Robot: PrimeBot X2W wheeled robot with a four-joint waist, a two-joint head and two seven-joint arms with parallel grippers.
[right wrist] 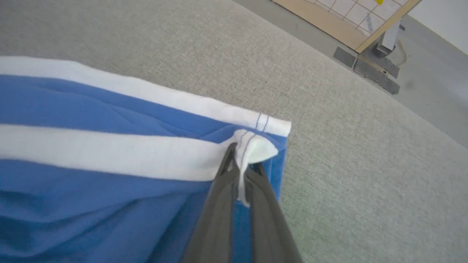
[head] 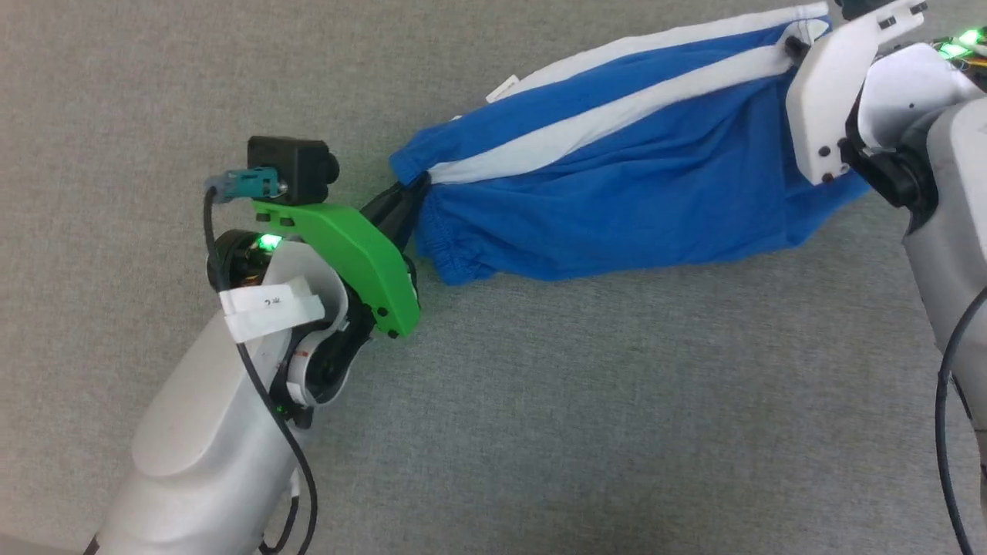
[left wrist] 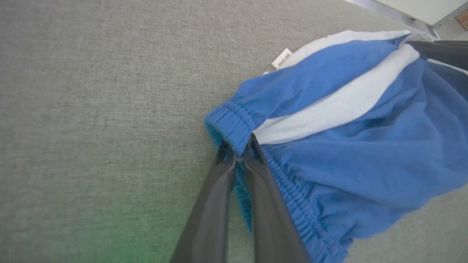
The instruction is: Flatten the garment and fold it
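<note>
The limp, light garment (head: 617, 208) handles best by its edges: left end effector (head: 407, 196) clamps the waistband (left wrist: 234, 120), right end effector (head: 794, 45) pinches the hem (right wrist: 256, 144).

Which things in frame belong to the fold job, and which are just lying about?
Job: garment; left gripper, shut on its elastic edge; right gripper, shut on its white-striped corner.
Just there: grey fabric surface; wood-framed tiled panel beyond it.

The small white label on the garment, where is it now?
In the head view the label sticks out from the garment's upper white edge, nearer the left gripper than the right gripper.
</note>
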